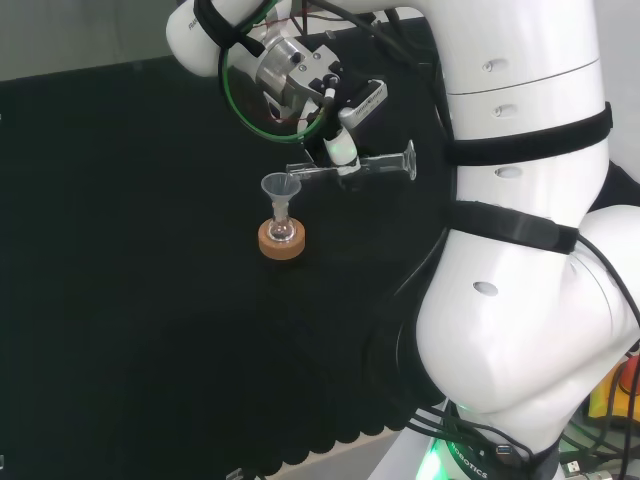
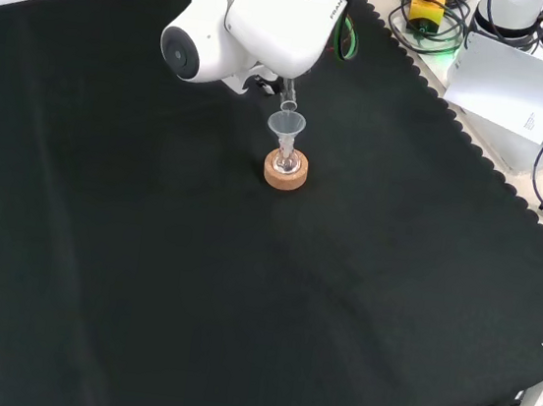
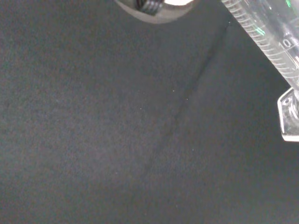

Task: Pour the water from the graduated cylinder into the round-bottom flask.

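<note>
Hand, black and white, is curled round the clear glass graduated cylinder and holds it tipped close to level, its spout end just above the rim of the small clear funnel. That funnel sits in the neck of the small clear round-bottom flask, which rests upright on a tan cork ring stand on the black cloth. Taking the cork ring stand as landmark, the cylinder lies above it and runs off to the right in the head view, base end farthest away.

Step in hand, as judged: the pour itself. The next move calls for keeping the spout over the funnel mouth while tilting further, without knocking the funnel.

Hard to make out: no water stream or level is discernible in cylinder, funnel or flask. In the front view a white arm link covers the hand and most of the cylinder; the wrist view cuts the cylinder off at its ribbed scale
</note>
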